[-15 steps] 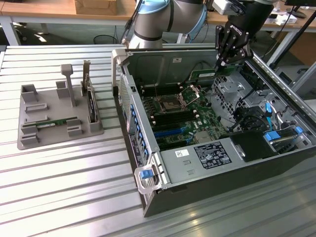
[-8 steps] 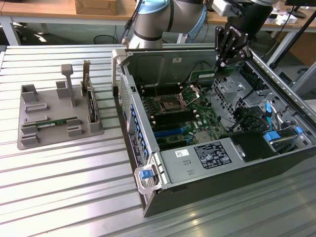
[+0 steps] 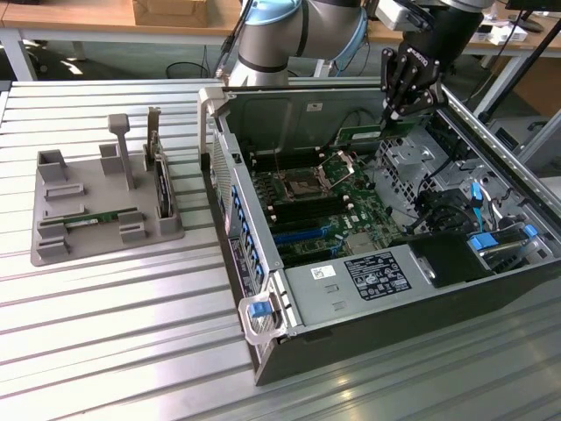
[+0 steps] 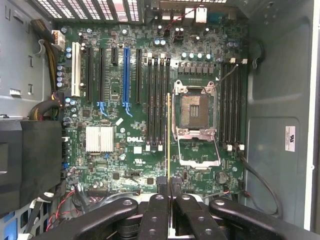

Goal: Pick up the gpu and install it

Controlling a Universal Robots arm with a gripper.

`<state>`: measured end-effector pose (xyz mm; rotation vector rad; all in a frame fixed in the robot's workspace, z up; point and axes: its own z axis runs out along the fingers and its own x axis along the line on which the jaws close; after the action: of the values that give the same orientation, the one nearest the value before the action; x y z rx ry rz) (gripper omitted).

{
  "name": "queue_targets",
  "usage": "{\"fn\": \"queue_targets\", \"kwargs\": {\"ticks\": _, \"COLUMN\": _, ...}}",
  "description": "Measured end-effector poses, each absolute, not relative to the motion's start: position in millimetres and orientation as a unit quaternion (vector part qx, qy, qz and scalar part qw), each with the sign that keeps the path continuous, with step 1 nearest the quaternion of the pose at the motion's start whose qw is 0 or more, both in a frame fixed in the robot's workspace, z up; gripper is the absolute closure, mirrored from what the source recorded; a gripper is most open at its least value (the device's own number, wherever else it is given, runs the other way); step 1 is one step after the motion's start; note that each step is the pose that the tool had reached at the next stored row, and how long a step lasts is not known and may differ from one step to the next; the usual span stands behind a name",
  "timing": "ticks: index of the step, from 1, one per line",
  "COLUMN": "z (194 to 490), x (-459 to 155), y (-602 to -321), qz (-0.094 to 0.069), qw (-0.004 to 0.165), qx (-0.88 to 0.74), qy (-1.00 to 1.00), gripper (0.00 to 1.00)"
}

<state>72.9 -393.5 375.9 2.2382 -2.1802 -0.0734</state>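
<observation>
Hand holds the RAM stick above the motherboard inside the case.

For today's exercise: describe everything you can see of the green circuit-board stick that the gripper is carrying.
The RAM stick is a long, thin green circuit board, clamped at one end between the shut fingers of the gripper. It hangs in the air inside the open computer case, above the motherboard. In the wrist view it shows edge-on as a thin yellow-green line, roughly parallel to the memory slots.

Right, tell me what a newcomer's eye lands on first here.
The open black computer case with its green motherboard fills the exterior view's right. Above it, the black gripper is shut on a thin green circuit-board stick, seen edge-on over the memory slots. A grey parts holder sits at the exterior view's left.
</observation>
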Motion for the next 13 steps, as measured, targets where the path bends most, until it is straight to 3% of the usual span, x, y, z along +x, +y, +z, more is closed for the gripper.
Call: {"fn": "queue_targets", "kwargs": {"ticks": 13, "z": 372.3, "x": 72.9, "y": -393.5, "qz": -0.024, "qw": 0.008, "qx": 0.716, "qy": -0.698, "gripper": 0.88}}
